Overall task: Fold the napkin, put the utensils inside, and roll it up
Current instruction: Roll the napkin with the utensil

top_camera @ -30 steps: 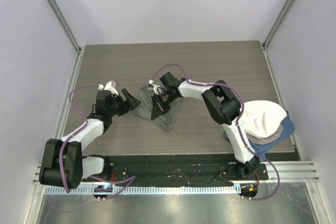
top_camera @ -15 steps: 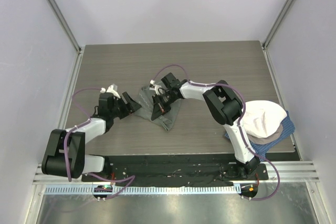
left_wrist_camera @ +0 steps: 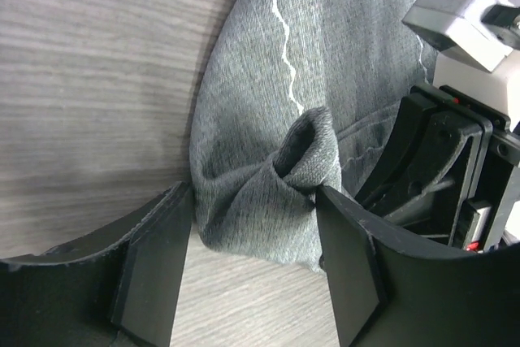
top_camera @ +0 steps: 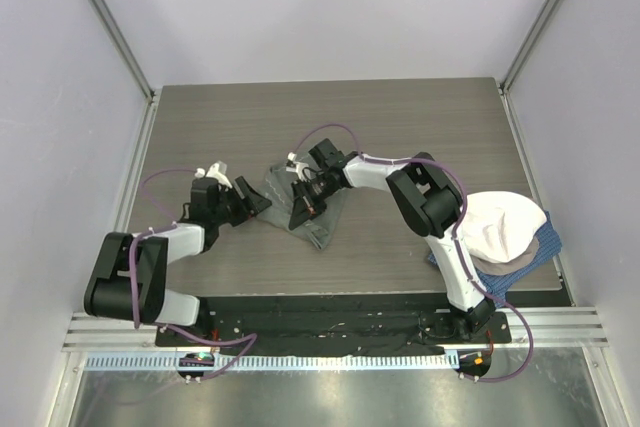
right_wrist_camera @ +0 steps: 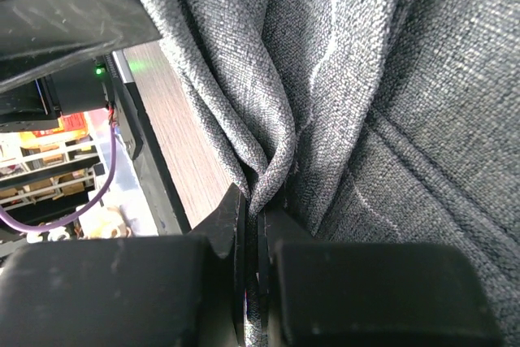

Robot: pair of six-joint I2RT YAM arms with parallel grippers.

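Observation:
The grey-green napkin [top_camera: 318, 215] lies bunched on the table's middle. In the left wrist view its crumpled corner [left_wrist_camera: 268, 193] sits between the open fingers of my left gripper [left_wrist_camera: 248, 270], whose pads stand at either side of the fold. My left gripper [top_camera: 252, 205] is at the napkin's left edge. My right gripper [top_camera: 301, 209] is shut on a pinched fold of the napkin [right_wrist_camera: 268, 160], close to the left gripper. The fork is out of view.
A cream-white cloth [top_camera: 505, 227] lies on a blue checked cloth [top_camera: 520, 269] at the table's right edge. Grey walls and frame posts enclose the table [top_camera: 400, 127]. The two grippers are close together over the napkin.
My left gripper has moved down and right, reaching the napkin's left edge with its jaws round the corner. The right gripper has stayed shut on the napkin.

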